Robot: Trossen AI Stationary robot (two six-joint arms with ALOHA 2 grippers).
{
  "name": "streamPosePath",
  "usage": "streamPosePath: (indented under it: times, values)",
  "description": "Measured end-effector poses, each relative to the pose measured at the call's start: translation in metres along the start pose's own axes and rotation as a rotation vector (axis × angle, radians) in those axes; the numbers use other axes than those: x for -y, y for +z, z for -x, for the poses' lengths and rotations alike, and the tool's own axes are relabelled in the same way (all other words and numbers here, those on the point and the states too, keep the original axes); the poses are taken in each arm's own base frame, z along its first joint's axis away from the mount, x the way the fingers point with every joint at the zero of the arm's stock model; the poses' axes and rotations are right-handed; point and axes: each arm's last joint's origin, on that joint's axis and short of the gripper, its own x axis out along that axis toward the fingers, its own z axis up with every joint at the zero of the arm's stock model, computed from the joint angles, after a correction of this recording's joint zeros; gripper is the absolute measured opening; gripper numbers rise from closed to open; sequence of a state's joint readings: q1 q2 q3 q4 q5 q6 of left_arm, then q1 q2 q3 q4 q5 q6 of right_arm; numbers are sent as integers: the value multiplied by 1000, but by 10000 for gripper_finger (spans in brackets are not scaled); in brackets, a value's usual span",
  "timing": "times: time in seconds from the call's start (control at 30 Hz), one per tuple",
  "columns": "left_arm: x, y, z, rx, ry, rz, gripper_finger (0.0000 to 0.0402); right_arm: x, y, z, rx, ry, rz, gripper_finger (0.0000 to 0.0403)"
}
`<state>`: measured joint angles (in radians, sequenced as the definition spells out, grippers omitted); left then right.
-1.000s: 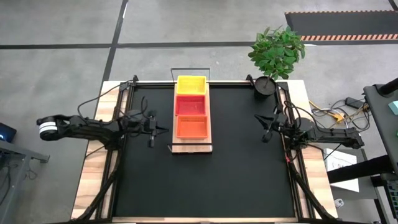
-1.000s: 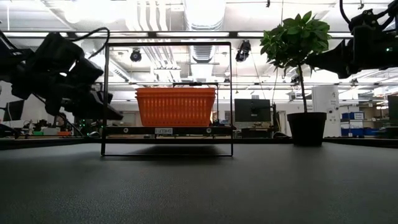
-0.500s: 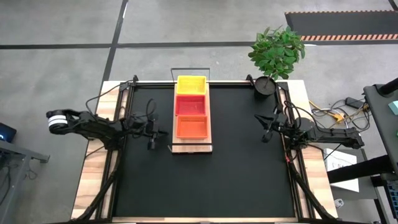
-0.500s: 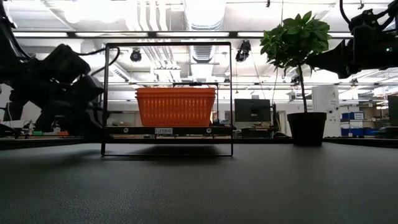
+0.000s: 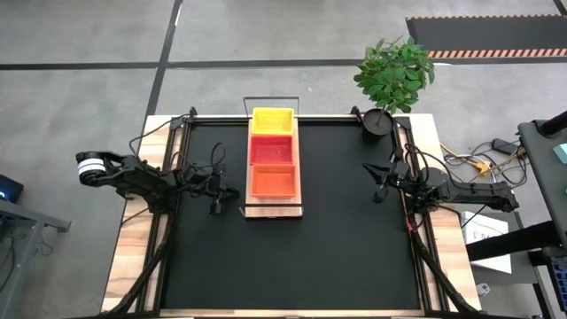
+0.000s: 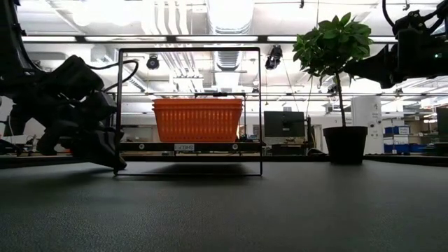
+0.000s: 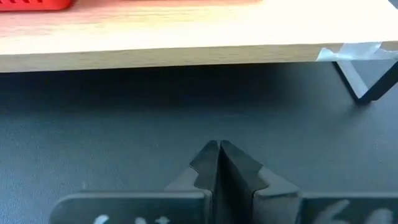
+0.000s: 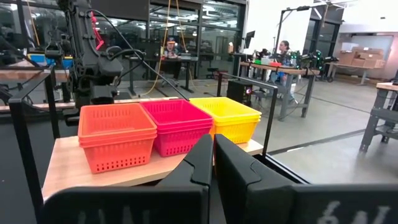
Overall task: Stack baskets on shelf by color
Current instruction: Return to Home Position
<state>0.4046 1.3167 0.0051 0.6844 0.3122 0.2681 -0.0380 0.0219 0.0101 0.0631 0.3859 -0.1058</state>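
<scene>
Three basket stacks stand in a row on the light-wood shelf (image 5: 299,182): yellow baskets (image 5: 272,120) at the far end, red baskets (image 5: 272,150) in the middle, orange baskets (image 5: 273,181) at the near end, also seen as orange baskets (image 8: 117,134), red baskets (image 8: 177,126) and yellow baskets (image 8: 227,117). My left gripper (image 5: 215,206) is shut, low over the black mat just left of the shelf's near end; in its wrist view the left gripper (image 7: 219,149) points at the plank's edge. My right gripper (image 5: 379,195) is shut, over the mat's right side, touching nothing.
A potted plant (image 5: 390,80) stands at the table's far right corner. The black mat (image 5: 292,257) covers most of the table, bare in its near half. Wire rails (image 6: 189,112) close the shelf's short ends. People sit at desks in the room behind.
My left arm has brought its elbow in toward the table and its gripper has tipped downward, sinking until its fingertips hang close above the mat beside the shelf's near end. The baskets and the right arm have kept still.
</scene>
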Motion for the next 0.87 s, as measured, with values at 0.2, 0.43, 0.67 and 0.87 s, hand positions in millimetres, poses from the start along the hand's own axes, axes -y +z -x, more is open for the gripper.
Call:
streamPosePath:
  times: [0.2, 0.43, 0.67, 0.87]
  values:
    - [-2, 8, 1, 67, 27, -23, 2, 0, 0, 0, 0, 0, 1, 9]
    - [-4, 13, -1, 84, 31, -29, 2, 0, 0, 0, 0, 0, 0, 9]
    - [-5, 16, -1, 95, 34, -32, 2, 0, 0, 0, 0, 0, 1, 9]
    - [-5, 16, -1, 96, 34, -33, 2, 0, 0, 0, 0, 0, 0, 9]
